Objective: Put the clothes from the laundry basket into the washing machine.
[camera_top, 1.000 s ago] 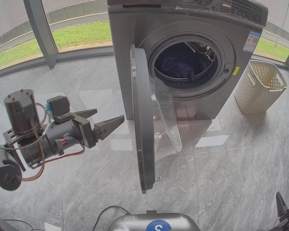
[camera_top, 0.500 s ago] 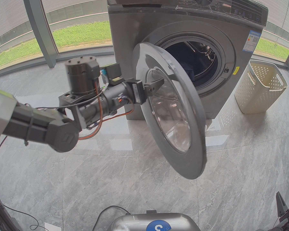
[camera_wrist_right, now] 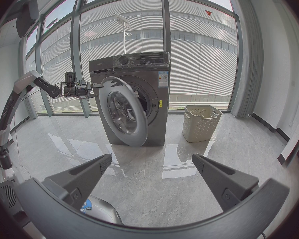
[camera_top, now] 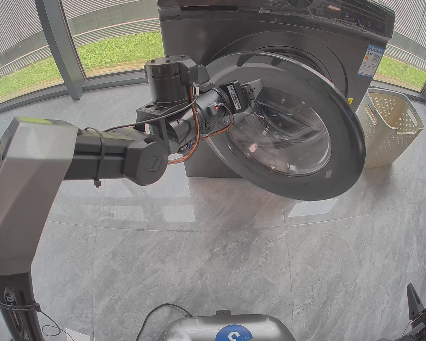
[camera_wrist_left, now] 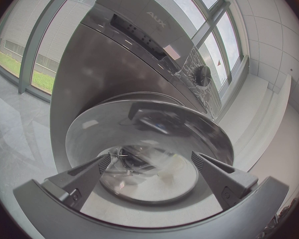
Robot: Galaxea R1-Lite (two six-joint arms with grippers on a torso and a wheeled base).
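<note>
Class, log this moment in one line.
left gripper: open, at outer face of washing machine door | door: partly open | right gripper: open, far off | laundry basket: on floor by washing machine

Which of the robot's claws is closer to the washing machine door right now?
Left. The left claw is right at the door's glass face, fingers open. The right claw hangs far back from it, also open.

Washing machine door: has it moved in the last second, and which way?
Yes. The door has swung from wide open toward the washing machine front and is now about half closed, with the left gripper at its outer face.
</note>
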